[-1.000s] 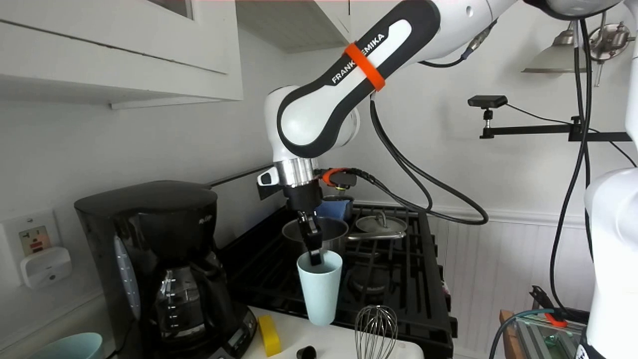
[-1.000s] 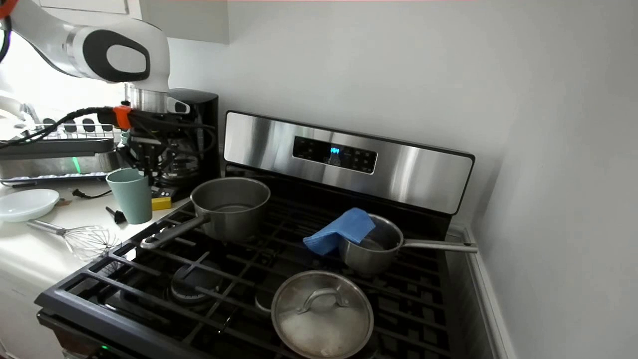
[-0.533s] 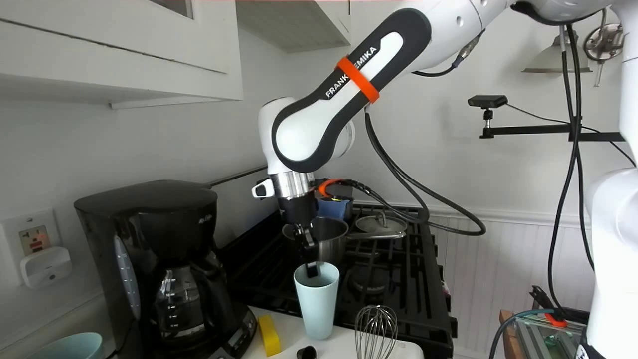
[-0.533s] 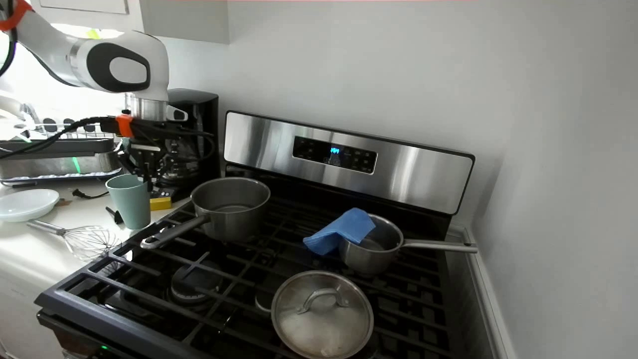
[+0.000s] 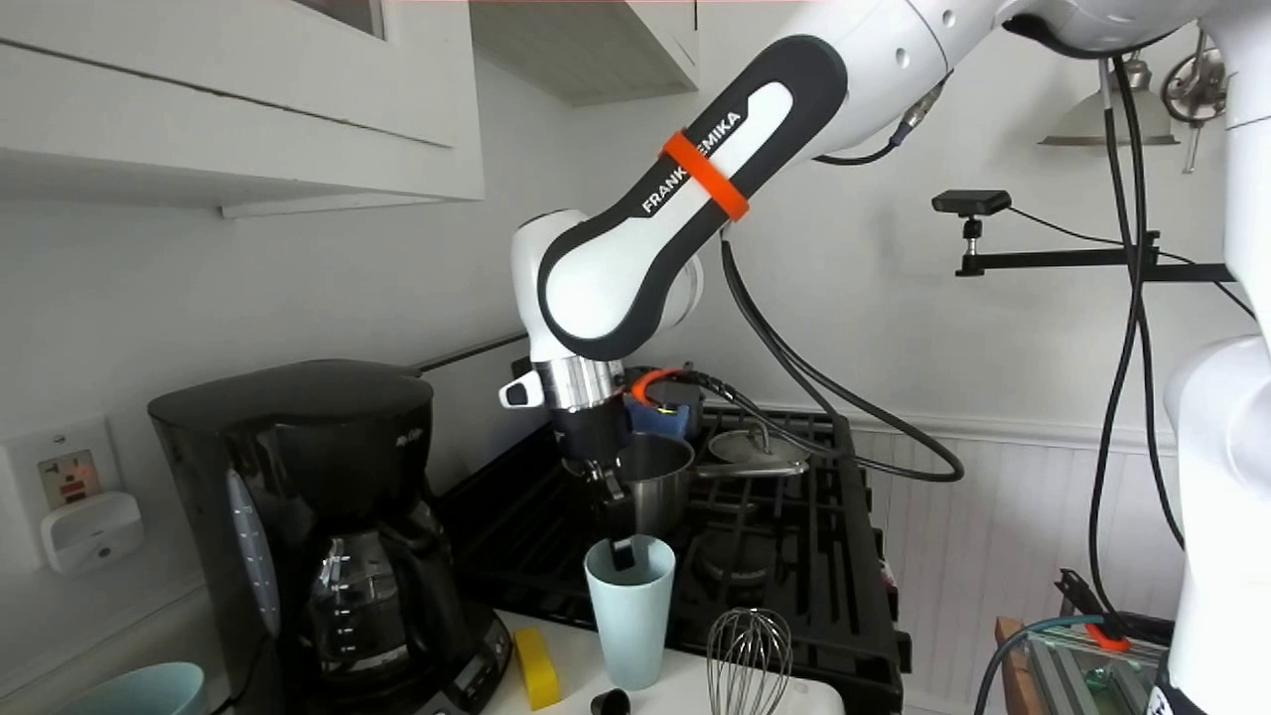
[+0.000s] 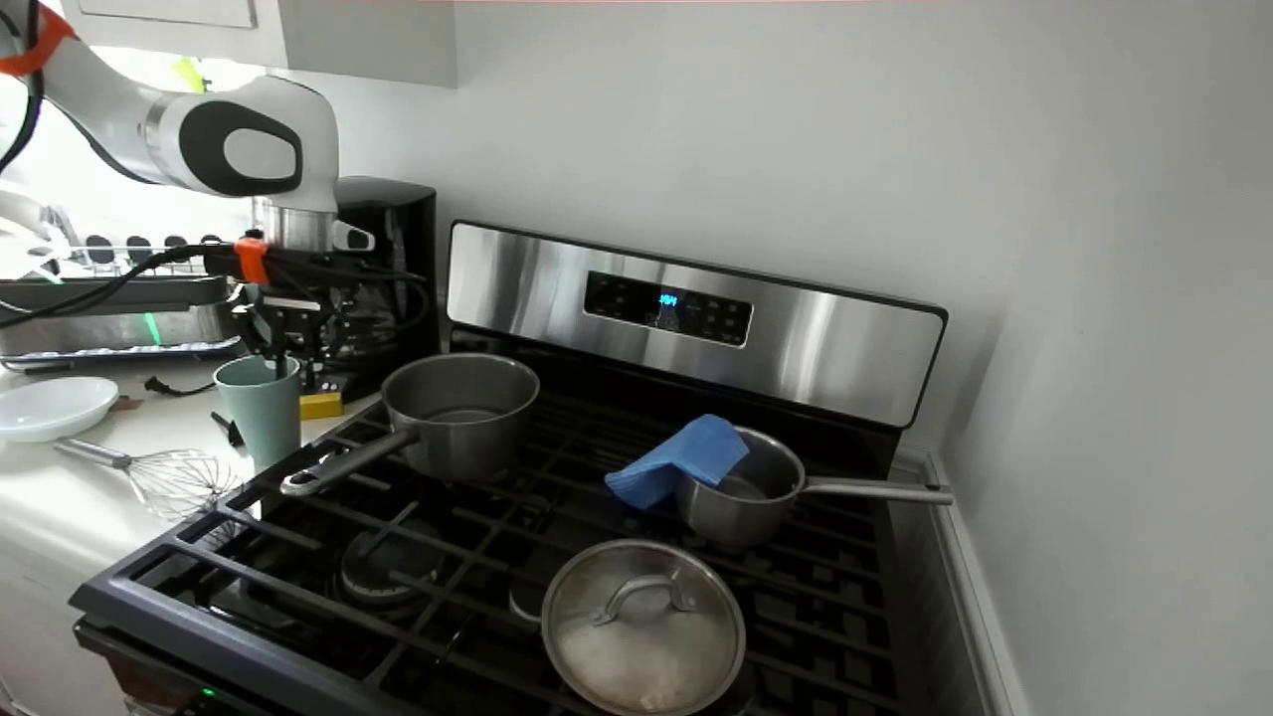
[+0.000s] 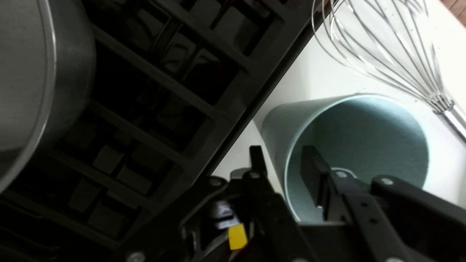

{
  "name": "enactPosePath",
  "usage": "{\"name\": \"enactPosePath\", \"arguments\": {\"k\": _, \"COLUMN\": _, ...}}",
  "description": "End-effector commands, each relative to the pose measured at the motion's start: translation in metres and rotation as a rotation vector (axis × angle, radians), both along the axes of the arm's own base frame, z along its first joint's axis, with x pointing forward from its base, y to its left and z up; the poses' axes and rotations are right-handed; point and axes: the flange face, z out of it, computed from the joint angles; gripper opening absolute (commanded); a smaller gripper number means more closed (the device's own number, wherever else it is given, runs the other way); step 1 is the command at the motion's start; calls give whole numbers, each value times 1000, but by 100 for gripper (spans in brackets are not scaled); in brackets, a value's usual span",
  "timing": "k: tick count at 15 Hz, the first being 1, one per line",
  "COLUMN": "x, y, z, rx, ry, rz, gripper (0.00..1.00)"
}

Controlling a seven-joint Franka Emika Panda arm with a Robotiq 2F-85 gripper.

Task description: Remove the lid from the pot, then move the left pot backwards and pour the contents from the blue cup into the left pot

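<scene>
Black stove (image 6: pixel 537 288) beside a white counter (image 6: pixel 50 502).
The left pot (image 6: pixel 467 443) sits on the stove, the lid (image 6: pixel 646 656) lying well apart, nearer the front. The blue cup (image 5: pixel 634 636) stands upright on the counter, just beside the stove; the claw (image 7: pixel 283 157) has its fingers (image 7: pixel 257 162) apart astride the cup's wall, one inside, one outside.

In an exterior view, the gas range (image 5: pixel 824 556) is being faced endwise; in an exterior view, its backguard (image 6: pixel 696 323), from above its front; in the wrist view, its edge (image 7: pixel 233 109), close below. The tumbler (image 7: pixel 364 142) alongside is being shared by all.
</scene>
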Motion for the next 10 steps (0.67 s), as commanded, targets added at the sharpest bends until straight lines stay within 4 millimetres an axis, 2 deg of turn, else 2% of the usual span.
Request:
{"name": "enactPosePath", "arguments": {"k": 1, "x": -3, "y": 1, "z": 31, "rx": 25, "ry": -39, "rz": -21, "gripper": 63}}
{"name": "enactPosePath", "arguments": {"k": 6, "x": -8, "y": -9, "z": 93, "rx": 58, "ry": -98, "rz": -84, "gripper": 98}}
{"name": "enactPosePath", "arguments": {"k": 8, "x": -10, "y": -27, "z": 120, "rx": -1, "ry": -141, "rz": -126, "gripper": 100}}
{"name": "enactPosePath", "arguments": {"k": 10, "x": -10, "y": -55, "z": 146, "rx": -46, "ry": -214, "rz": -185, "gripper": 100}}
